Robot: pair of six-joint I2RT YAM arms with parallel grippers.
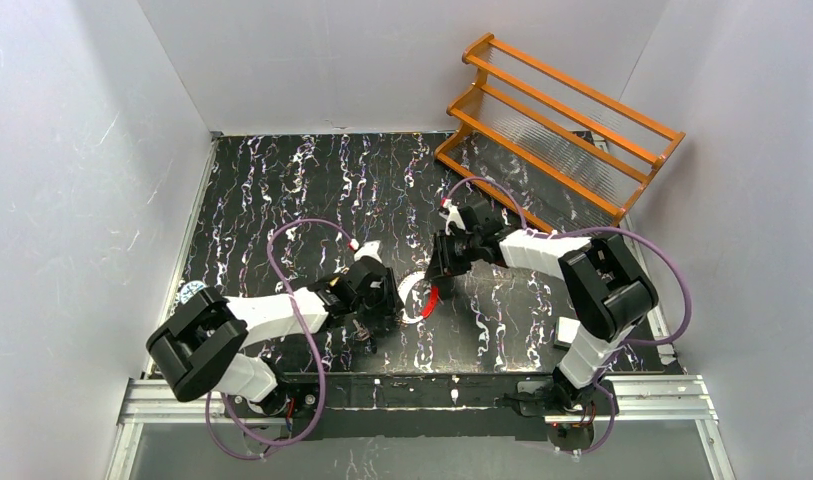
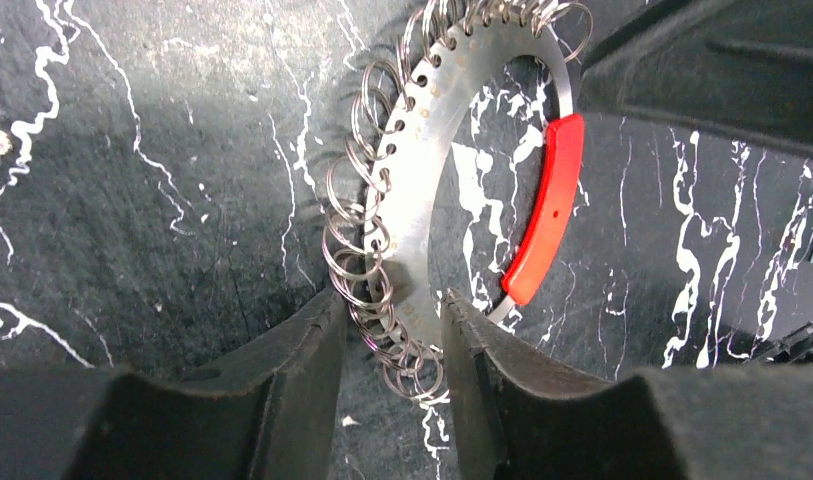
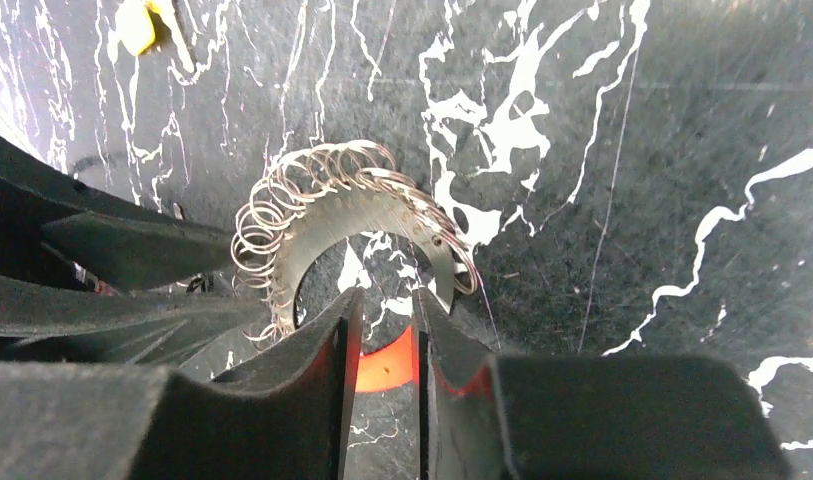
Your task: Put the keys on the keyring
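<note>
Black marbled table (image 1: 282, 190) | keyring (image 2: 412, 210): flat silver band, red segment, small rings

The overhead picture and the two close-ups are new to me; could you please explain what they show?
The overhead view looks down from behind the left arm and right arm, bolted at the near edge of a black marbled table. The close-ups come from cameras on their wrists, so each shows its own fingers. An orange rack stands far right. Between the arms is the keyring, a silver band hung with wire rings. The left gripper is opening over that band; the right gripper is opening above its red section.
</note>
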